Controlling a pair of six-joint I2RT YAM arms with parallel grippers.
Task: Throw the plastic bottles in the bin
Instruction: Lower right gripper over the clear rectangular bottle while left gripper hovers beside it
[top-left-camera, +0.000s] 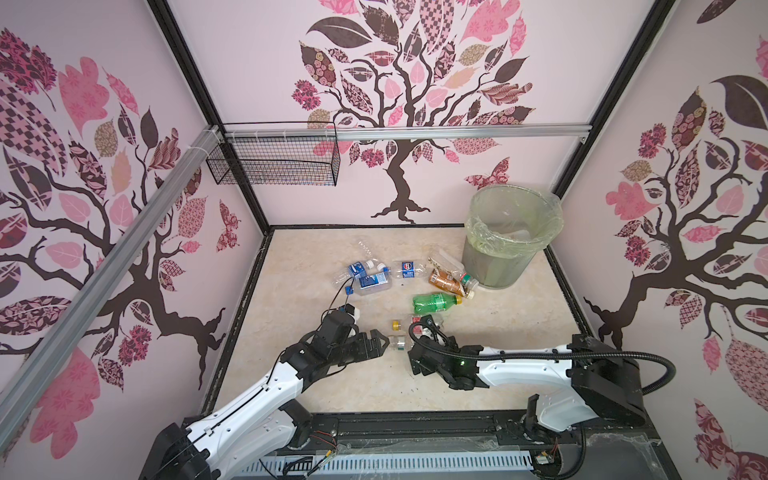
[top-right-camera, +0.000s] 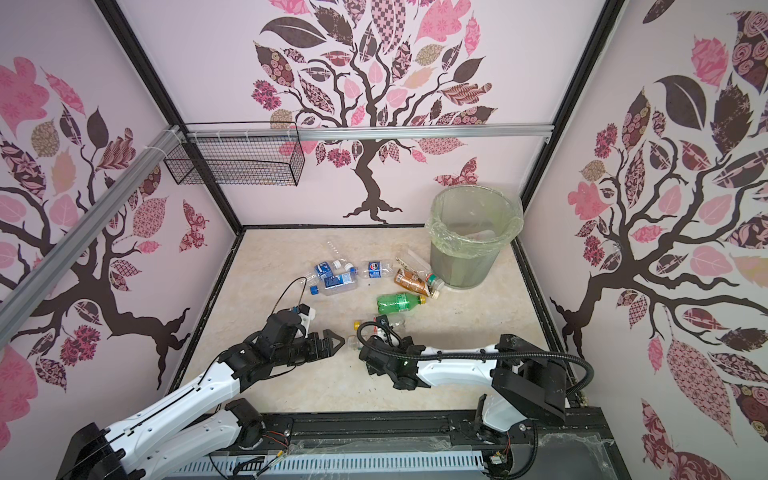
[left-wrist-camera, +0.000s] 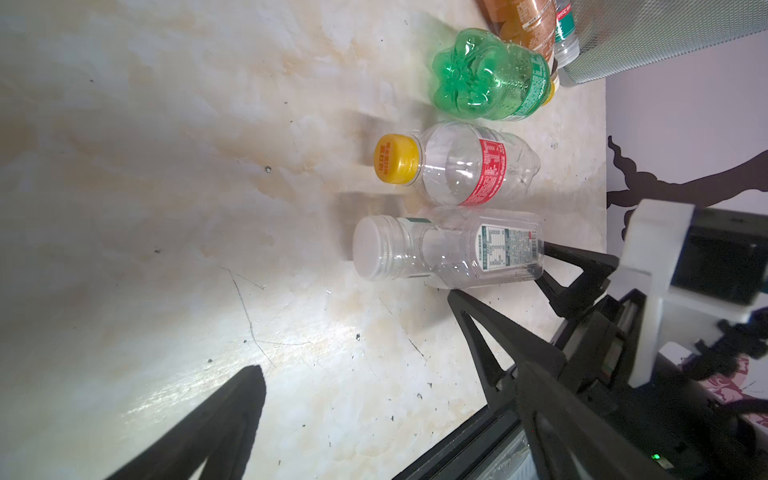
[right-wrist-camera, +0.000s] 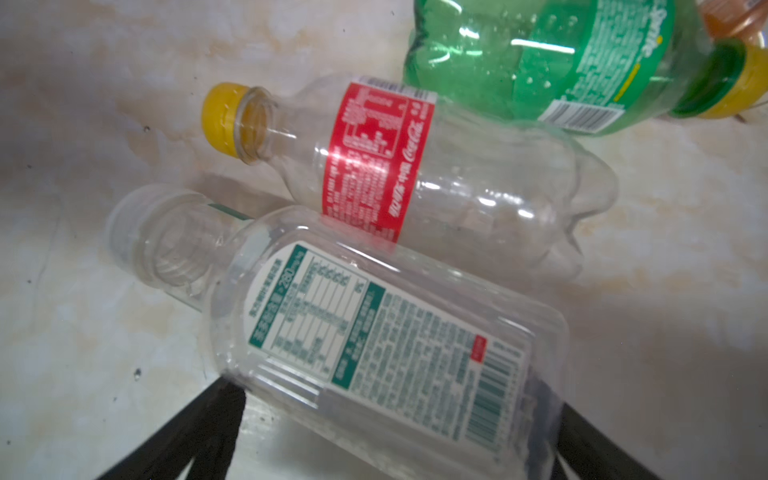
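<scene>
Nearest: left gripper (top-left-camera: 380, 339), jaws wide apart with nothing in them, low over the table (top-left-camera: 332, 386), tips facing the right gripper (left-wrist-camera: 498, 270). That one is spread wide too, fingers straddling the base end of the white-cap bottle (right-wrist-camera: 374, 332). The bottle lies flat on the table, no squeeze visible. Its label has a teal nutrition table and a barcode, "280" legible.

Just beside it, next out: red-label bottle (right-wrist-camera: 415, 166), clear, yellow cap, Coca-Cola script. Then green bottle (right-wrist-camera: 540, 54), "Sprite", yellow cap, droplets inside.

Further out: brown-label bottle (top-left-camera: 444, 280) and green-banded bottle (top-left-camera: 469, 282), right at the foot of the bin (top-left-camera: 494, 266). Left of those: round-logo bottle (top-left-camera: 409, 269), red-white-blue mark, and a cluster of blue-label bottles (top-left-camera: 365, 279), text too small to read.

Bin stands upright in the far right corner, greenish bag liner, something pale inside, can't identify it.
</scene>
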